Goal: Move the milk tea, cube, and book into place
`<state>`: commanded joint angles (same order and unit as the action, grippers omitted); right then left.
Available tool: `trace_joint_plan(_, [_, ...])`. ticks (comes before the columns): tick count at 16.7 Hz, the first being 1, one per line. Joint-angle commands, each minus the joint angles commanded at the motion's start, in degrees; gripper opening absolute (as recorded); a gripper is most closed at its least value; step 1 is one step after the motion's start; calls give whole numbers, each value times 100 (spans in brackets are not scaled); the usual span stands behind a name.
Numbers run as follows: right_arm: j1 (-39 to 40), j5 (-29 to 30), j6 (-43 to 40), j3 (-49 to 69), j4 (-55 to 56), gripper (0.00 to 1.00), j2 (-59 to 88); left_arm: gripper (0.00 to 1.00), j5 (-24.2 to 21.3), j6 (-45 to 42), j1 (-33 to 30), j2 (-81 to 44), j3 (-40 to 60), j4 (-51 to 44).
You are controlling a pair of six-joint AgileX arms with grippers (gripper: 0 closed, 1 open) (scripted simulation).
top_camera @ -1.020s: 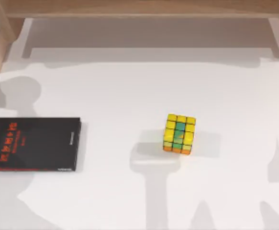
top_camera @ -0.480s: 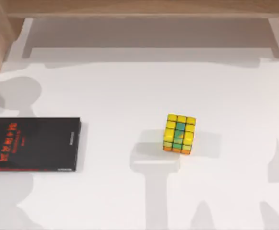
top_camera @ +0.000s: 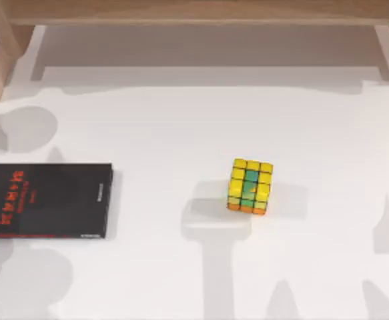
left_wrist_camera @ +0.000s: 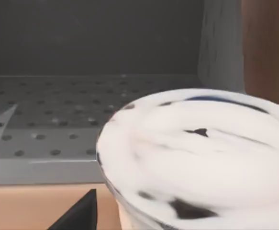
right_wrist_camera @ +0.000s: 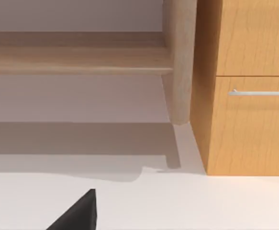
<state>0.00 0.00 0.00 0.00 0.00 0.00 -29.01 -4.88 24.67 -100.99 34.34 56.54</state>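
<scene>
The small 3x3 puzzle cube (top_camera: pixel 250 186), mostly yellow squares with a green stripe and an orange side, stands on the white table (top_camera: pixel 181 127), a little right of the middle and well clear of every edge. A flat black book with red lettering (top_camera: pixel 47 200) lies against the table's left edge, well apart from the cube. Along the far edge runs a pale wooden shelf unit (top_camera: pixel 201 13).

In the left wrist view, a white cup of milk tea with dark specks under its domed lid (left_wrist_camera: pixel 201 158) sits right in front of the camera, before a grey perforated panel (left_wrist_camera: pixel 48 120). One dark finger (left_wrist_camera: pixel 79 213) of the left gripper shows beside the cup; whether the gripper pinches the cup cannot be told.

In the right wrist view, one dark finger (right_wrist_camera: pixel 77 213) of the right gripper hangs above the white table near a wooden cabinet with a metal drawer handle (right_wrist_camera: pixel 249 96); its spread cannot be told.
</scene>
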Motion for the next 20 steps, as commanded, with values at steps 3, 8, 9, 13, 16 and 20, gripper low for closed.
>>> trace_joint_plan(3, [0, 0, 0, 0, 0, 100, 0, 100, -16, 0, 18, 161, -26, -142])
trace_joint_plan(8, [0, 0, 0, 0, 0, 100, 0, 100, -9, 15, -34, 186, 54, -180])
trace_joint_plan(9, [0, 0, 0, 0, 0, 100, 0, 100, -1, 43, -85, 262, 160, -291])
trace_joint_plan(13, [0, 0, 0, 0, 0, 100, 0, 100, 63, 311, -699, 566, 977, -1340])
trace_joint_plan(16, [0, 0, 0, 0, 0, 100, 0, 100, 163, 650, -1540, 557, 1886, -2757])
trace_joint_plan(20, [0, 0, 0, 0, 0, 100, 0, 100, 441, 1217, -2835, 63, 3490, -5175])
